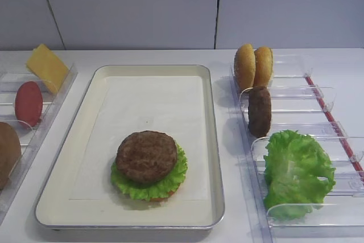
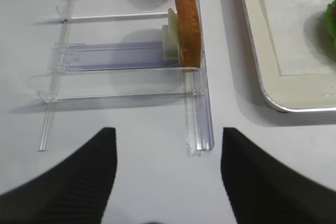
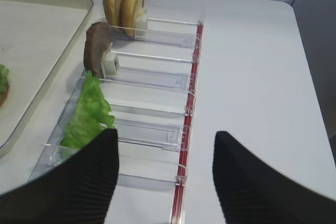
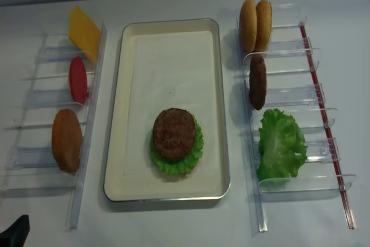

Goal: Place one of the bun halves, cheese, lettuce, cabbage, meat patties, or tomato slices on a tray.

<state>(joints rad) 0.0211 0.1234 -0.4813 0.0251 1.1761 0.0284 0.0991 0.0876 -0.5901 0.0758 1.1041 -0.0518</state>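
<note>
Exterior high, tray [image 1: 211, 140] rim, patty [image 1: 146, 156] near front

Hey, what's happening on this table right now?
A burger is being built on the tray: a meat patty sits on lettuce. Neither gripper holds anything; the right gripper hangs open by the right rack, the left gripper open by the left rack.

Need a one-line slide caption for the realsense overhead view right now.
Patty on lettuce stacked in the tray, with ingredient racks on both sides.
</note>
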